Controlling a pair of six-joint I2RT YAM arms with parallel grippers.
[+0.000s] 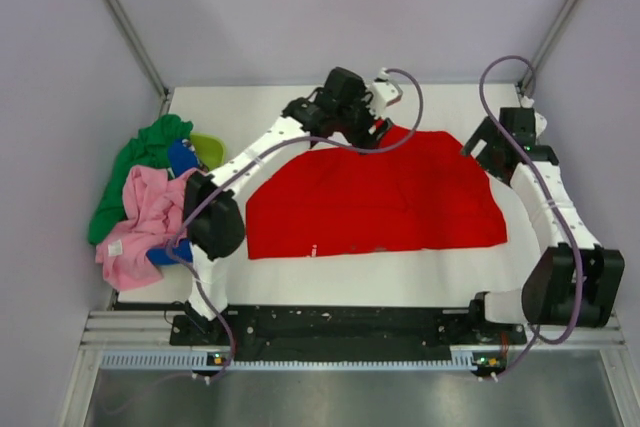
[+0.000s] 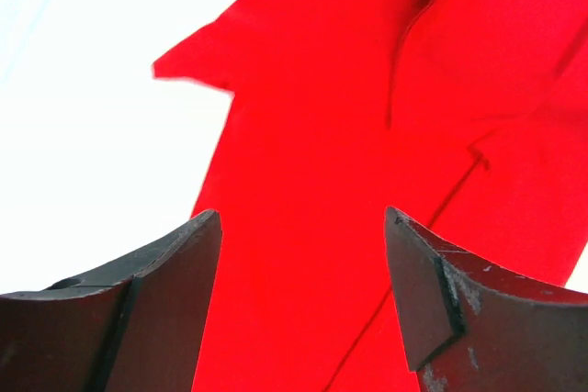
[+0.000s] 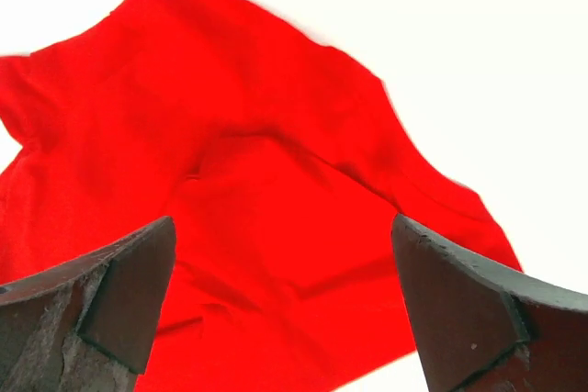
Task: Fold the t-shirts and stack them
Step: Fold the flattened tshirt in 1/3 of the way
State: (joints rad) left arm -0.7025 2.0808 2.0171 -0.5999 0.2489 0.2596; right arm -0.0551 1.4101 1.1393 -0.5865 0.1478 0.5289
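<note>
A bright red t-shirt [image 1: 375, 197] lies spread flat on the white table [image 1: 250, 112], no print showing. My left gripper [image 1: 378, 132] hovers over the shirt's far edge near the middle. In the left wrist view this gripper [image 2: 303, 218] stands open above red cloth [image 2: 367, 135], with nothing between the fingers. My right gripper [image 1: 478, 147] is at the shirt's far right corner. In the right wrist view it [image 3: 285, 222] is open just above the red shirt [image 3: 230, 162], gripping nothing. At the left edge are heaped a pink t-shirt [image 1: 150, 217], a green one [image 1: 140, 162] and a blue one [image 1: 183, 157].
A lime-green plastic basket [image 1: 210, 147] peeks out behind the heap of shirts at the left. Bare white table shows along the far side and in front of the red shirt. Grey walls and slanted frame posts [image 1: 125, 22] close in the back.
</note>
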